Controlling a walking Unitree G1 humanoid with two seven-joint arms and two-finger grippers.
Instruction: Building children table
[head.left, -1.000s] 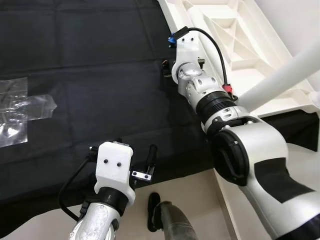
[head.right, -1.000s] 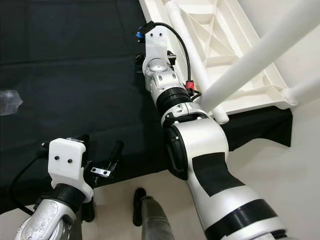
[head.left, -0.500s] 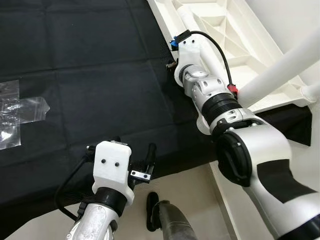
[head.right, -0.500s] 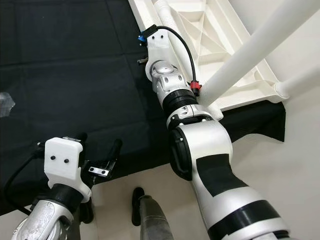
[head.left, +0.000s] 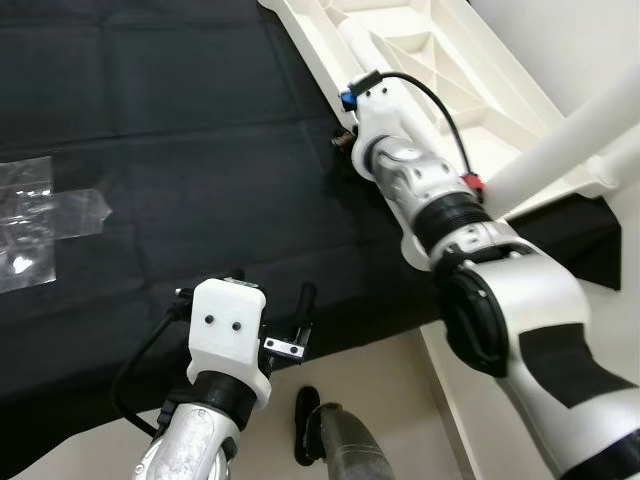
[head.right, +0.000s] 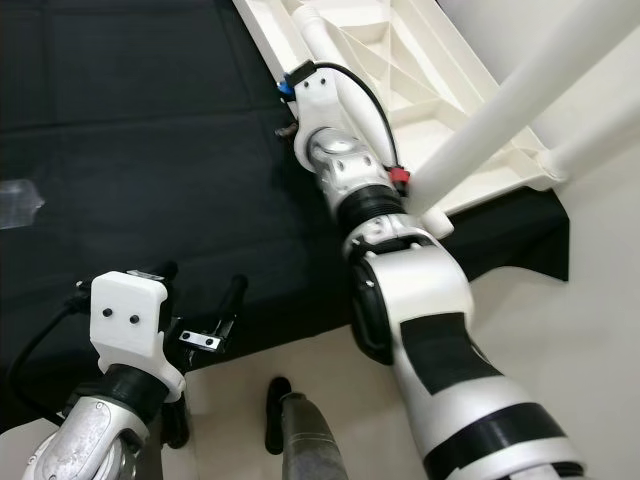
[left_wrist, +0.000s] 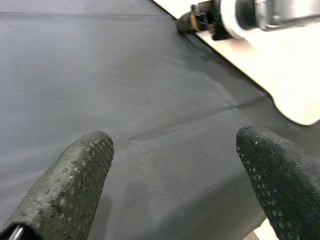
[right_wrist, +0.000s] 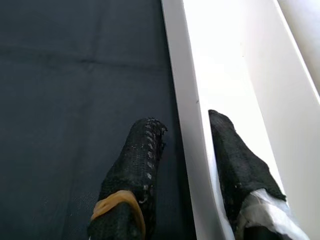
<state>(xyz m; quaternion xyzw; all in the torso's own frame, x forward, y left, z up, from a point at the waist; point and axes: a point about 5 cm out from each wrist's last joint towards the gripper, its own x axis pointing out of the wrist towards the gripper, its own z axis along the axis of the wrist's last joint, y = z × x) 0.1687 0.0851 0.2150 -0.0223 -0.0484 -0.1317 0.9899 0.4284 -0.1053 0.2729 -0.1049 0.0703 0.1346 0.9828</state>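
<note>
While the white children table (head.left: 470, 70) lies upturned at the far right on a black cloth (head.left: 180, 150), the right tool (head.left: 343, 135) reaches its near-left rim. Left wrist view: the left tool (left_wrist: 172, 165) hovers spread, empty, over cloth. Right wrist view: black fingers (right_wrist: 137, 165) straddle the table's rim (right_wrist: 187, 125) without gripping it

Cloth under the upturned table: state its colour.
Black fabric cloth, plain and unpatterned; the left eye view shows it best.

table top (head.left: 440, 60): cut off at frame top | plastic bag (head.left: 40, 215): cut off left
</note>
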